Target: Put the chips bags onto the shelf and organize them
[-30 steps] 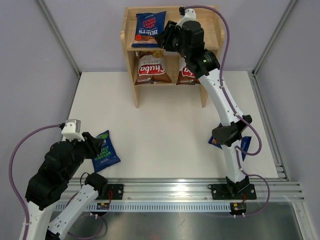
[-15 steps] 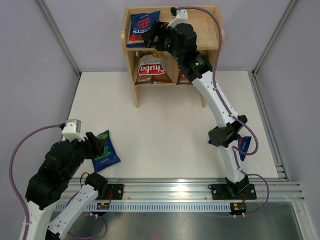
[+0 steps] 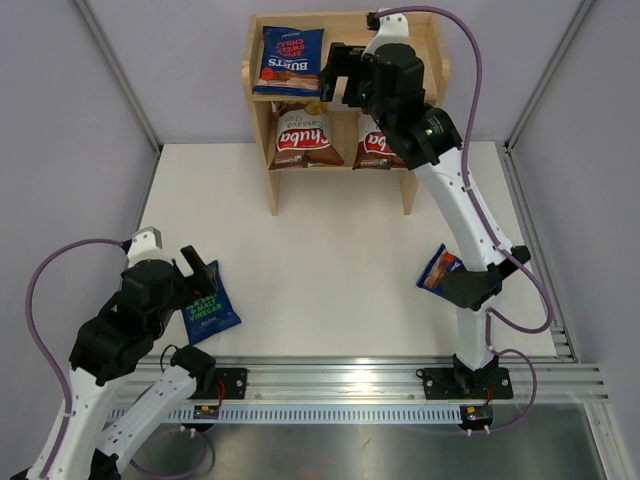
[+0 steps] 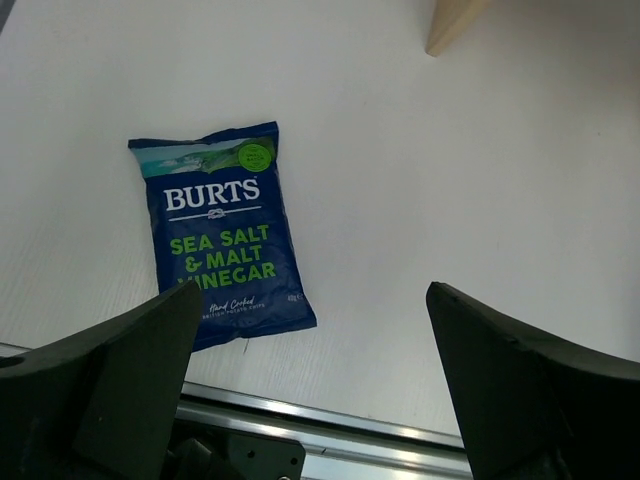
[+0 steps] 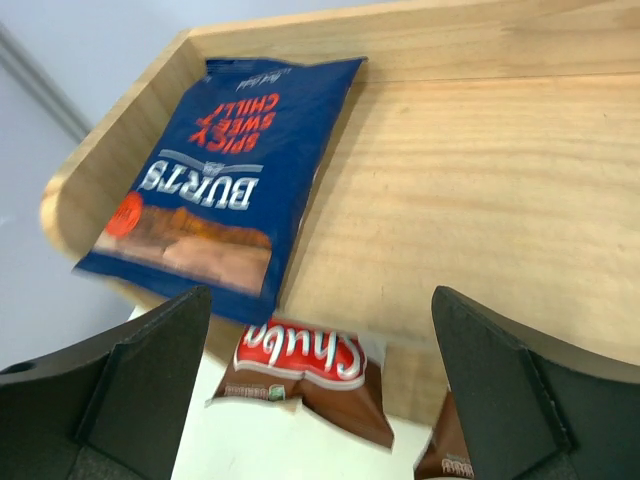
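Observation:
The wooden shelf [image 3: 246,75] stands at the back of the table. A blue Burts bag [image 3: 290,58] lies flat on the left of its top tier [image 5: 470,200], also seen in the right wrist view [image 5: 215,190]. Two brown Chuba bags [image 3: 305,138] [image 3: 378,145] stand on the lower tier. My right gripper [image 3: 335,72] [image 5: 320,300] hovers open and empty over the top tier, just right of the blue bag. Another blue Burts bag [image 3: 205,300] [image 4: 225,240] lies on the table at front left, with my left gripper [image 3: 190,280] [image 4: 315,300] open above it. A third blue bag [image 3: 440,268] lies beside the right arm.
A metal rail [image 3: 350,375] with both arm bases runs along the table's near edge. Grey walls close in the white table [image 3: 320,250] on the left, right and back. A shelf leg [image 4: 450,25] shows at the top of the left wrist view.
Both grippers have opened. The right one let go of the blue bag on the top tier and drew back to the right. The left arm lowered slightly over its bag.

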{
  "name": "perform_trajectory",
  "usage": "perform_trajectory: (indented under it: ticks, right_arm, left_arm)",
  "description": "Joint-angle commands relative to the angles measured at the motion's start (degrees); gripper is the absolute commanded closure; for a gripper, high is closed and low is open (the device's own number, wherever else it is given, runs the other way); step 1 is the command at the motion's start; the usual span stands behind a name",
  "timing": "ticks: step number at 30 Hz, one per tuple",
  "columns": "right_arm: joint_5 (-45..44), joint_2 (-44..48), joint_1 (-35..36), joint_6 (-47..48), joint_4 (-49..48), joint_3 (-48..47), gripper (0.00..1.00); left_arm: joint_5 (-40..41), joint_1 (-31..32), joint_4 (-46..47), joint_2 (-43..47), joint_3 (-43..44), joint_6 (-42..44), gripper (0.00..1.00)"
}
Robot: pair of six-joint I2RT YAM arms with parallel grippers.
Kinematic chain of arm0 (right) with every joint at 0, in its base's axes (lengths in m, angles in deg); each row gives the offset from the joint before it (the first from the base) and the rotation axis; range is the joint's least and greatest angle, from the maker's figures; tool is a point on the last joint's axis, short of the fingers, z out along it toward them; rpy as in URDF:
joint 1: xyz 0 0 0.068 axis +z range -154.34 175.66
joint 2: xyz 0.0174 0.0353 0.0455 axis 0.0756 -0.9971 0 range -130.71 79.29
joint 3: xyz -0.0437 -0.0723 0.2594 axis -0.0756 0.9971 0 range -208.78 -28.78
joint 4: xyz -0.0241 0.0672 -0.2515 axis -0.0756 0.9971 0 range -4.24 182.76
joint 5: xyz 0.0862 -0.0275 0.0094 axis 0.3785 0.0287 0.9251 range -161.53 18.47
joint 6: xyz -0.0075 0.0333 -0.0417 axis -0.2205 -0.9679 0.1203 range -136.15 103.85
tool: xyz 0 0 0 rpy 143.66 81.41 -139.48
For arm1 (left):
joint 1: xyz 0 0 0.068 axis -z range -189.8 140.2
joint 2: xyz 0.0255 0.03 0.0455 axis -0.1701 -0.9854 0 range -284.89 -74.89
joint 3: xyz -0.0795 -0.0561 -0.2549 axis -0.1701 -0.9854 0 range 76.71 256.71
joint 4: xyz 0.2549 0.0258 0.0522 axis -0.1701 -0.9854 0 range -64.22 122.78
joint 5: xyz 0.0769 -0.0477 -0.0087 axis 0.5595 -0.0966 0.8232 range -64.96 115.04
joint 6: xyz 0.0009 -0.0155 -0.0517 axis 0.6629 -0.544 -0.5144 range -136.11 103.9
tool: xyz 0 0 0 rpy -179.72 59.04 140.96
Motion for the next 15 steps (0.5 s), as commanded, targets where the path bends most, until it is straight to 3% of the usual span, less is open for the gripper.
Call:
perform_trajectory:
  ticks: [1, 4, 8, 15]
  right_arm:
    - [4.9, 12.5, 0.0, 1.9, 0.5, 5.2, 0.01]
    - [12.9, 23.1, 0.0, -0.4, -3.0, 18.5, 0.0]
    - [21.6, 38.0, -0.1, -2.8, -11.5, 43.6, 0.01]
    - [29.8, 58.3, -0.1, -6.7, -15.9, 67.3, 0.01]
  left_arm:
    - [9.6, -0.2, -1.1, -1.4, -0.3, -9.4, 0.01]
    - [13.9, -0.1, -1.1, -0.4, -1.4, -14.9, 0.01]
    - [18.1, -0.3, -2.1, -1.2, -4.0, -23.1, 0.01]
    - [18.3, -4.0, 0.4, -5.1, -7.7, -29.4, 0.01]
